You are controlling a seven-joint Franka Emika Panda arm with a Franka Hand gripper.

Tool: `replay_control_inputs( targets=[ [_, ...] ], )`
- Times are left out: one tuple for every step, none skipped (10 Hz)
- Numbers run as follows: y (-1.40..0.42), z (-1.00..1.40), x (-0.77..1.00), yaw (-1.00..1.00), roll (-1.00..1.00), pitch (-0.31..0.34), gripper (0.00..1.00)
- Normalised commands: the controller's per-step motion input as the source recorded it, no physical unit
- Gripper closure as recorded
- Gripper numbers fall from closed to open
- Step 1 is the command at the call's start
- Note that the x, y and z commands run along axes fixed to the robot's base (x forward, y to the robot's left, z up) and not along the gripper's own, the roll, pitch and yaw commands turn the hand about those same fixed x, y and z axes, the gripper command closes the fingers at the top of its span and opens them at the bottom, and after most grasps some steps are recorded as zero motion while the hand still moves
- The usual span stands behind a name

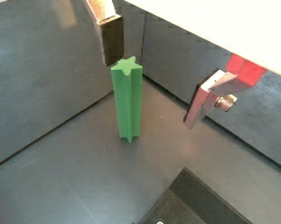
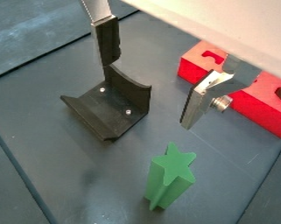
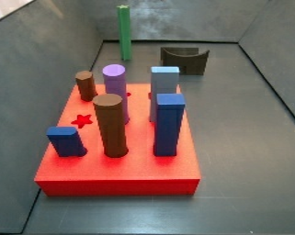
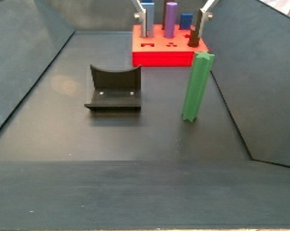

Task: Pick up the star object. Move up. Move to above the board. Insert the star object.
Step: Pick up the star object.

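Left to right in a side view: curved dark block (image 4: 113,88), then the green star peg (image 4: 198,87) upright on the floor, untouched, well apart from the red board (image 4: 169,52) behind it. Gripper (image 1: 166,66) hangs above the peg, fingers (image 1: 208,98) spread wide, holding nothing. Star hole (image 3: 81,119) vacant. Nothing done yet: grasp, lift, carry and insertion all remain.

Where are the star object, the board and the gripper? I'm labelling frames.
star object (image 4: 199,86): side view, middle of its ridged shaft.
board (image 3: 125,173): side view, bare red top.
gripper (image 2: 152,74): wrist view, between its fingertips, open.
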Motion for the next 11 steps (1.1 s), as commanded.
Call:
replay_control_inputs(
  targets=[
    [-0.09,0.00,0.00,0.00,0.00,0.000,0.00],
    [0.03,-0.07,-0.27,0.01,0.02,0.000,0.00],
    [0.28,-0.26,-0.46,0.13,0.12,0.064,0.00],
    [0.20,-0.25,-0.43,0.17,0.13,0.063,0.00],
    [0.11,-0.26,-0.40,0.15,0.13,0.029,0.00],
    [0.10,-0.25,-0.30,0.10,0.09,0.043,0.00],
    [0.16,-0.35,-0.34,0.11,0.06,0.043,0.00],
    [0.29,-0.55,-0.34,0.14,0.00,0.054,0.00],
    [0.34,-0.69,-0.28,0.19,-0.01,0.056,0.00],
    [0.25,-0.78,-0.20,0.22,-0.01,0.043,0.00],
    [0.19,-0.61,-0.13,0.20,0.00,0.044,0.00]
  ],
)
